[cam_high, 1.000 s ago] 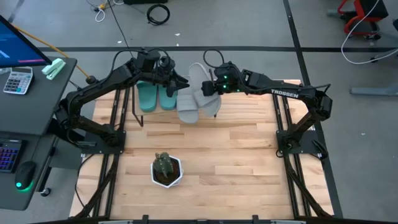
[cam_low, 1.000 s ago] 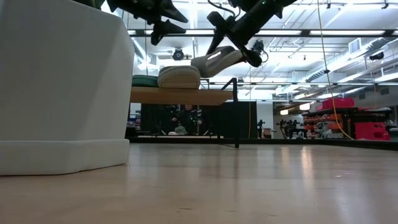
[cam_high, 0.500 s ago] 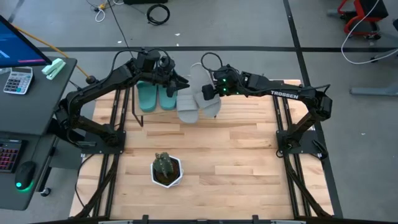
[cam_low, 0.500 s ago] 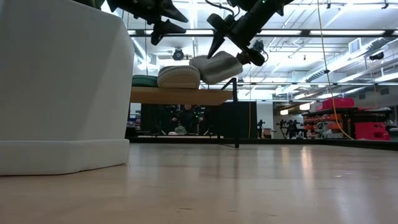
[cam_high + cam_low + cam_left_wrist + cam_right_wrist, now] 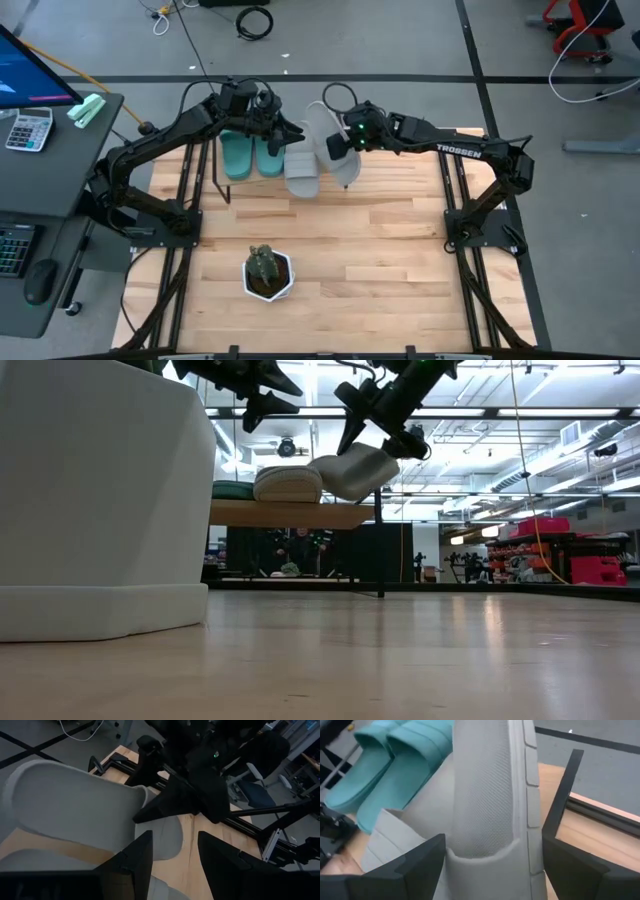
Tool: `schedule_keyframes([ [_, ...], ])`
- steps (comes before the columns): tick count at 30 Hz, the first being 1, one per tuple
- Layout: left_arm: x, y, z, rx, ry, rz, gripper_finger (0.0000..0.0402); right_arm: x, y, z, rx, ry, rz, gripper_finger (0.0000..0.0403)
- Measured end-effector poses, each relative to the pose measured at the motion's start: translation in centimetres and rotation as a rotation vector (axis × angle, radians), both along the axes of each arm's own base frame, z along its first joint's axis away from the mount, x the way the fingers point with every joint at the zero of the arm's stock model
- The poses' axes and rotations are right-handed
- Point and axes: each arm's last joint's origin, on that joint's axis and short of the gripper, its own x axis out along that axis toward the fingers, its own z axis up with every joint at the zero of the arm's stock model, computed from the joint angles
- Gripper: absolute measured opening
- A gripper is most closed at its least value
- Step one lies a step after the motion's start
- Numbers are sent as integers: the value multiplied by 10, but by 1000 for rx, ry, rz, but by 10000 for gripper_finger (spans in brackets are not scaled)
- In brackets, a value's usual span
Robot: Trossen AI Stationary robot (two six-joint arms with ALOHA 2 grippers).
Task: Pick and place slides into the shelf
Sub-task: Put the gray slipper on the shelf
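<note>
Right gripper [image 5: 492, 852] spread wide, fingers [image 5: 417, 862] straddling a grey slide [image 5: 490, 795] tipped on its edge atop the shelf [image 5: 290, 514], close against both sides. Left gripper [image 5: 172, 857] partly apart, empty, hovering over the other grey slide [image 5: 303, 170]. Teal slides [image 5: 252, 155] half hidden under the left arm. Shelf board mostly covered from above. Plant [image 5: 267, 272] well apart, its pot blocking much of the low view.

"TROSSEN" in white letters on right arm [image 5: 462, 150]; nothing else legible.
</note>
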Motion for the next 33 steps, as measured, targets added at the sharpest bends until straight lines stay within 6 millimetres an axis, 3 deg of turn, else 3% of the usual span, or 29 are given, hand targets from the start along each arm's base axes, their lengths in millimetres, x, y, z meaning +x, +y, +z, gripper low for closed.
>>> schedule_keyframes([
  [24, 0, 1, 0, 0, 4, 19, 162, -4, 0, -3, -19, 52, -77, 312],
  [33, 0, 0, -1, -8, 12, 20, 162, -29, 2, 25, -73, 24, -44, 279],
])
